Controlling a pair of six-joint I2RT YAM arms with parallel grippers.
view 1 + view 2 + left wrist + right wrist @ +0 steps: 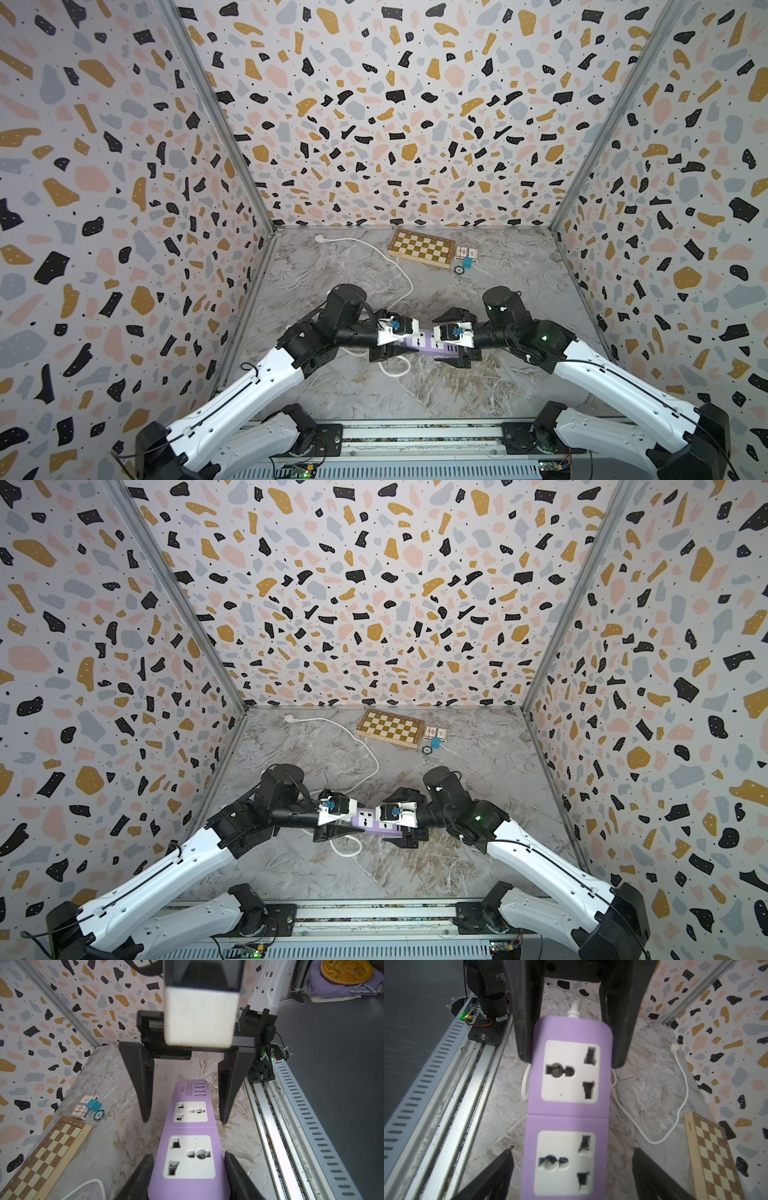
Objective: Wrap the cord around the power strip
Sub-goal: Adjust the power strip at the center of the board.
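L tool (572,1061) pinches the power strip (566,1112) by its sides at the cord-exit end. R tool (185,1121) is spread wide, fingers either side of the port end w/o touching. Loose cord (680,1103) trails over the tabletop (478,386) to its plug (319,238) by the back-left corner.

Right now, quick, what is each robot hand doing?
Left gripper: fingers closed on the power strip, holding it.
Right gripper: fingers open, either side of the power strip, not touching it.
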